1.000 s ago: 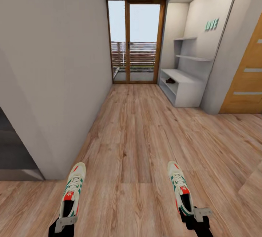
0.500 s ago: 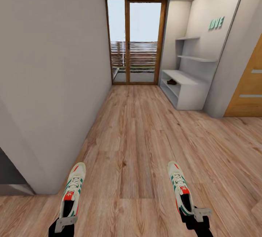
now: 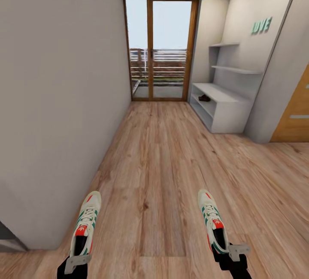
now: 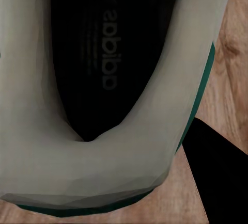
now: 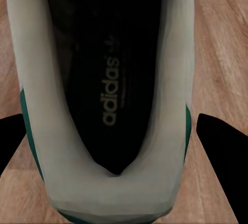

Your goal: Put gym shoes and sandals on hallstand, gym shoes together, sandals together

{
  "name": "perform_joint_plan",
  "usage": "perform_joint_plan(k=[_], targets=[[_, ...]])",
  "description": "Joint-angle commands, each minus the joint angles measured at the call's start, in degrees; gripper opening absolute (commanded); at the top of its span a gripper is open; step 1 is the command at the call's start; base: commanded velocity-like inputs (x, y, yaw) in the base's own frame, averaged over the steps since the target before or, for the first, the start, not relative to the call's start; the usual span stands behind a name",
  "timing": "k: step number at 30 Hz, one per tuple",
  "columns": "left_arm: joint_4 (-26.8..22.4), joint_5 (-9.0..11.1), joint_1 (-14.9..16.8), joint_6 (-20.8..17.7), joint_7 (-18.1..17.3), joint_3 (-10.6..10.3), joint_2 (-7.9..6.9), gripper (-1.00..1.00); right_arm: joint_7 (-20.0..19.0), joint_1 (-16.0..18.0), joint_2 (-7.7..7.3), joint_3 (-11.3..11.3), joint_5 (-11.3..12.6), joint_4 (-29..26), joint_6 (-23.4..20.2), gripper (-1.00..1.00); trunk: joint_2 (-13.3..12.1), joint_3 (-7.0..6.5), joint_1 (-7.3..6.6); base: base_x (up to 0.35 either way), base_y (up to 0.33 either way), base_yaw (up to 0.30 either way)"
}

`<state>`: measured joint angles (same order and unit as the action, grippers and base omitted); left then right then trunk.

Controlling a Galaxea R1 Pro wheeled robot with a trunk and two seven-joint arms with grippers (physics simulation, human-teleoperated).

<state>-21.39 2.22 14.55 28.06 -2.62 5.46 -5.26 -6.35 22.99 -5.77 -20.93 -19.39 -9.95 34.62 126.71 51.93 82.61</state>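
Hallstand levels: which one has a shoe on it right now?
The lower shelf of the hallstand, under its flat top: one dark sandal sits there. The flat top and both floating shelves look bare.

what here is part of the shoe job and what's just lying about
Part of the job:
- left sneaker, held at the heel by the left gripper
- right sneaker, held by the right gripper
- shoe rack
- dark shoe on its lower shelf, likely a sandal
- wood floor

Just there:
- glass door
- wall letters
- wooden door
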Motion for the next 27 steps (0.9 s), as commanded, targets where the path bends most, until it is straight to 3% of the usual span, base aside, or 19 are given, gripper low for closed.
perform_joint_plan(k=[1, 27], targets=[[0.03, 0.24, 0.04, 0.15, -0.28, 0.17, 0.0, -1.0, -0.47, 0.04, -0.01, -0.52, -0.13, 0.02, 0.16, -1.0, 0.02, 0.05, 0.02, 0.34, 0.0, 0.0], [0.03, 0.21, 0.03, 0.15, -0.28, 0.17, 0.02, -1.0, -0.41, 0.04, 0.06, -0.52, -0.13, 0.02, 0.19, -1.0, 0.02, 0.05, 0.02, 0.34, 0.0, 0.0]])
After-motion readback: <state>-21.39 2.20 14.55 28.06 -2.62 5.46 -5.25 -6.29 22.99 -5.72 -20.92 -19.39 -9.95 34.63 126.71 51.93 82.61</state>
